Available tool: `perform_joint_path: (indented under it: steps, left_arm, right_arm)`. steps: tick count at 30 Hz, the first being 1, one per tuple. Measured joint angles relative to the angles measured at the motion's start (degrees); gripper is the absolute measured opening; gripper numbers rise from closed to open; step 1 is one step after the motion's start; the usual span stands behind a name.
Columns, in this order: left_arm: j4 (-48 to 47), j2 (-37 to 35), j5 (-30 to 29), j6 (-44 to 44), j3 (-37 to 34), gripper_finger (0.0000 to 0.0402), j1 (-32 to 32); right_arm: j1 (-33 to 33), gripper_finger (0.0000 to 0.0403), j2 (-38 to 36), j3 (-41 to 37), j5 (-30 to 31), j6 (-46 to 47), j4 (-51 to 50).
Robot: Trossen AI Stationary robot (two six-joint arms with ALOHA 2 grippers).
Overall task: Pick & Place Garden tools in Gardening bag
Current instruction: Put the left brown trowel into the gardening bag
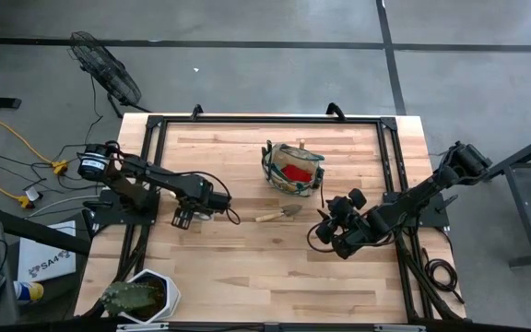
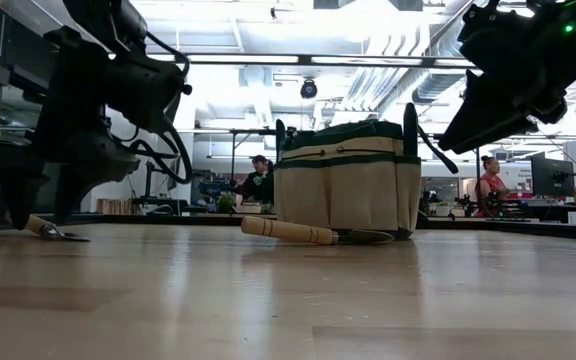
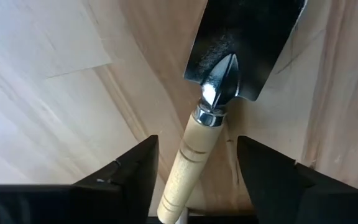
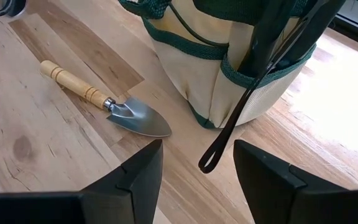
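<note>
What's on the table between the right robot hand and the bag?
In the right wrist view, a silver trowel lies on the wood ahead of the right end effector, beside the bag; a dark strap loop dangles from the bag too.

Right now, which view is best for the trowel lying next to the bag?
Right wrist view: the silver-bladed trowel shows whole, wooden handle and blade, just off the gardening bag. High view shows it small. Low view shows mostly its handle in front of the bag. Left wrist view shows another trowel instead.
</note>
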Motion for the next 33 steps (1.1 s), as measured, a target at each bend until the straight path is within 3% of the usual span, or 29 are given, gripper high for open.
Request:
perform_joint_path:
  steps: [8,21,33]
  left_arm:
    - [0.3,0.0,0.3,0.3,-0.1,0.0162,0.0]
    - [1.6,0.0,2.6,2.3,-0.1,0.0159,0.0]
    - [0.6,6.3,2.7,2.3,0.1,0.0159,0.0]
  right_arm:
    - [0.0,0.0189,0.0,0.0,-0.5,0.0,0.6]
    - [0.0,0.0189,0.0,0.0,-1.0,0.0,0.8]
    - [0.0,0.0189,0.0,0.0,-1.1,0.0,1.2]
